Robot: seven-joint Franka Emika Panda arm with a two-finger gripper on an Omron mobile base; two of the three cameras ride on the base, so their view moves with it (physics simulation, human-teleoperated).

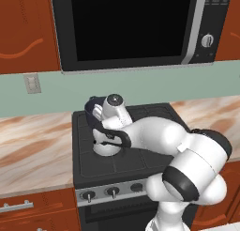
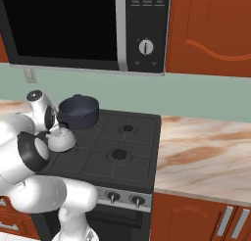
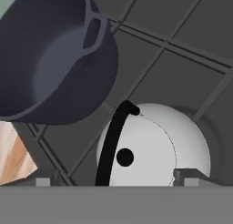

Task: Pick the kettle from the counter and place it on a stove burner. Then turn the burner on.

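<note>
Half the job looks done: nearest the base, the stove's front knobs [image 2: 113, 197] sit untouched below the cooktop edge, so by all appearances the burner has yet to be switched on; just beyond them the kettle [image 2: 61, 138] rests on the grates of the dark cooktop [image 2: 127, 147] at the front-left burner, off the desk [image 2: 206, 156] entirely; in the hand view the kettle [image 3: 154, 148] sits directly below the gripper [image 3: 113, 182], whose jaws stand wide apart on either side of the dome and black handle, holding nothing; whether the fingertips touch the shell cannot be told; just behind the kettle, at the rear-left burner, stands the dark two-handled pot [image 2: 78, 111]; farther back the green wall and the microwave [image 2: 73, 29] close the scene; what remains, on this evidence, is pulling clear and turning the matching knob.
</note>
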